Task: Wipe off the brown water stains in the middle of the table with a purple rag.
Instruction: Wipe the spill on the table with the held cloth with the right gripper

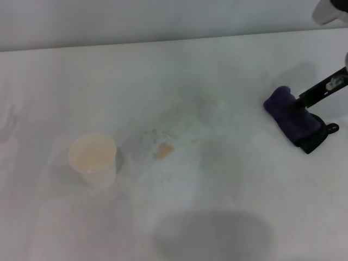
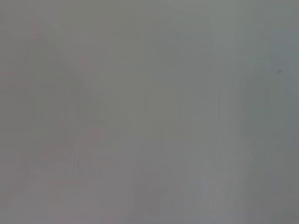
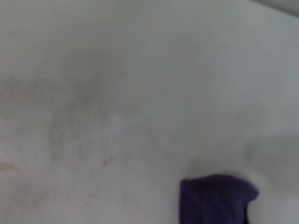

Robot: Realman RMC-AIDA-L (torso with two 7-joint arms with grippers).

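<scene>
Your item list, each placed against the brown water stains (image 1: 163, 150) near the middle of the table (image 1: 228, 65):

1. Stains: one small tan blotch, unwiped, with faint grey speckles around it.
2. Purple rag (image 1: 291, 117): bunched, well to the right of the stains and slightly farther back, lying on the tabletop. Your right wrist view shows one corner of it (image 3: 216, 198).
3. Right gripper (image 1: 307, 124): at the rag, its dark fingers still part open at the cloth, one below and one across the top.
4. White paper cup (image 1: 93, 159): upright, left of the stains, near but apart.
5. Left gripper: you see none of it; its wrist view shows only bare tabletop.
</scene>
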